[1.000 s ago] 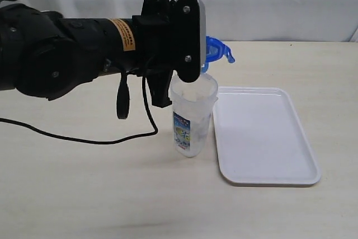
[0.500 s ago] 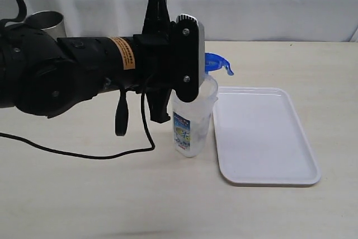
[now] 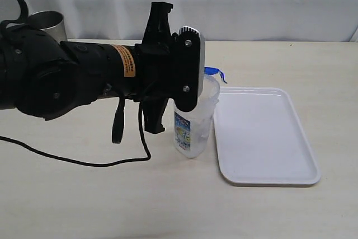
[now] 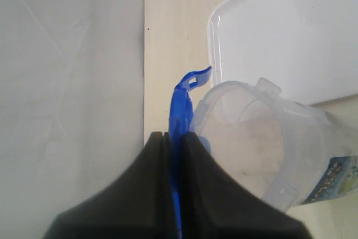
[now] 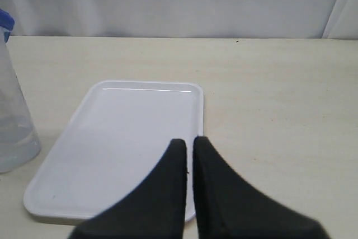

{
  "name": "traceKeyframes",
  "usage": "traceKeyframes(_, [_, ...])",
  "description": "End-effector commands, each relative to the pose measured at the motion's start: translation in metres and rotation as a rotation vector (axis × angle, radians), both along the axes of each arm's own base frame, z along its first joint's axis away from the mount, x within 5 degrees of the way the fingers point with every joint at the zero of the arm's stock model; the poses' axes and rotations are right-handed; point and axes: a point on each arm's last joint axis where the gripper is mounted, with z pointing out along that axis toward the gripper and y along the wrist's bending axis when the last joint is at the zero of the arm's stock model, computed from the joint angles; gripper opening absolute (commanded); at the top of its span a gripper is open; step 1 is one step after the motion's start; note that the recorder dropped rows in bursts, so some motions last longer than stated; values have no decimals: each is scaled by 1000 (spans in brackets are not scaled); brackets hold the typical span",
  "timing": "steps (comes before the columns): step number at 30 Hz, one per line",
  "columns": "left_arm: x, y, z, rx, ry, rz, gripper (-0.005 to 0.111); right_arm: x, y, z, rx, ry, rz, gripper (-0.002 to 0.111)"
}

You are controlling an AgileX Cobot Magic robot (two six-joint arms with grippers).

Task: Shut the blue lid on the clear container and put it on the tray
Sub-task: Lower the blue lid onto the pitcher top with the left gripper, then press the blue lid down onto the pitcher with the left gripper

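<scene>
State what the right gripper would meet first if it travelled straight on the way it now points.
Probably the far table top or the curtain behind it: the right gripper, fingers shut and empty, points nearly level and would pass over the tray. Its downward tilt is hard to judge, so it could be either.

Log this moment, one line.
left gripper: shut on blue lid, held on edge at clear container rim | clear container: open, upright beside tray | right gripper: shut, empty
</scene>
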Motion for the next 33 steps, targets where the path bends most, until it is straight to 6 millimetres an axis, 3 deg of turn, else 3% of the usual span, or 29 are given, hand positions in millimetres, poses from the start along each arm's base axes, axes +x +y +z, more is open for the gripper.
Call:
traceKeyframes(1, [-3,2,-2,14,38,12,0,0,0,0,-5,-5,-4,5])
traceKeyframes(16, [-4,4,-6,21,103,40,0,0,0,0,-5,-5,-4,5])
traceKeyframes(24, [-17,-8,-6,-2,121,6,0,0,0,0,-5,-5,-4,5])
traceKeyframes(33, [-19,-7,-9,19,138,4,0,0,0,0,-5,-5,-4,5])
